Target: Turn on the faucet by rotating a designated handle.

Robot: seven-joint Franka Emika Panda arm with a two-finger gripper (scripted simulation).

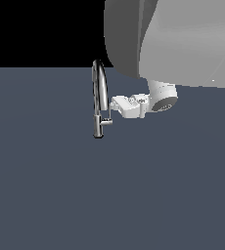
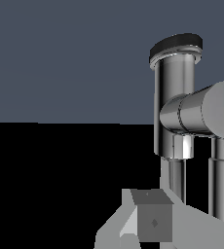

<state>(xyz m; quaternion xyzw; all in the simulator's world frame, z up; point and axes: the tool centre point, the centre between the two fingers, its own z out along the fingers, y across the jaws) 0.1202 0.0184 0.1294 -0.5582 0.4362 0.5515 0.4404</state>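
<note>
Faucet upright; handle sticks out toward gripper just beside it; jaws' gap: can't tell.

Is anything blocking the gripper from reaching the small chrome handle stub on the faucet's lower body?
Nothing visible does. The white gripper sits just to the exterior view's right of the slim chrome gooseneck faucet, slightly above the short chrome handle stub, with only open space between them.

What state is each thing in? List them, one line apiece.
faucet: upright on the floor, arched spout at the top, no water visible.
handle: sticks out sideways from the lower body toward the exterior view's right, nothing gripping it that can be seen.
hand: level with the faucet's side, just above the handle; open or shut cannot be told.
</note>
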